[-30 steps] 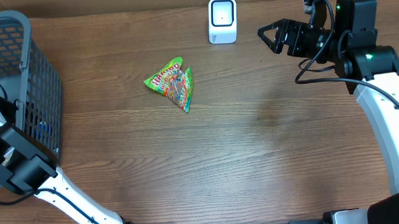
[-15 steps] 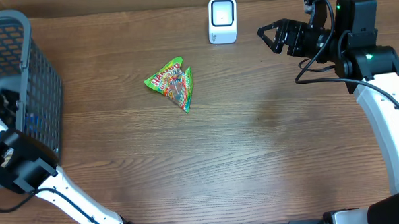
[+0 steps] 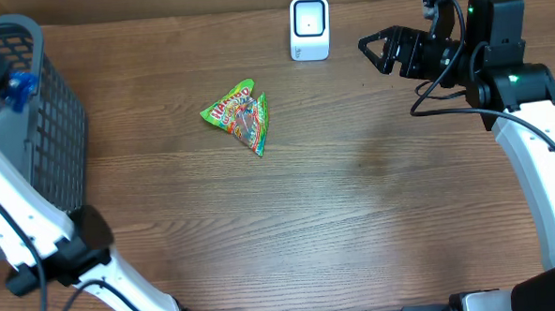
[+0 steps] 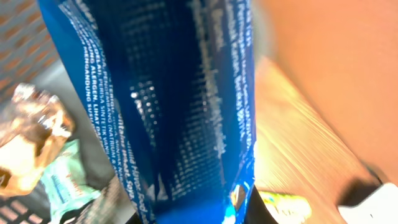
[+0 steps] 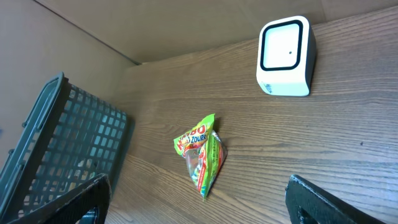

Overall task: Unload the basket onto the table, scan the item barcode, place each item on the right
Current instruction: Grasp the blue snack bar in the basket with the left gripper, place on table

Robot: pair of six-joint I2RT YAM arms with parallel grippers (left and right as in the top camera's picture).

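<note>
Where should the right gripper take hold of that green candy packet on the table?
Probably at its tapered end, the corner pointing away from the scanner. The green candy packet lies low on the table, wide at one end and narrowing to that point, so the open right gripper can come straight down and pinch across the narrow part.

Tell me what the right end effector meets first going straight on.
Probably the candy bag, centred ahead of the right end effector in its wrist view; the scanner sits aside. Depth unclear: the table may come first.
</note>
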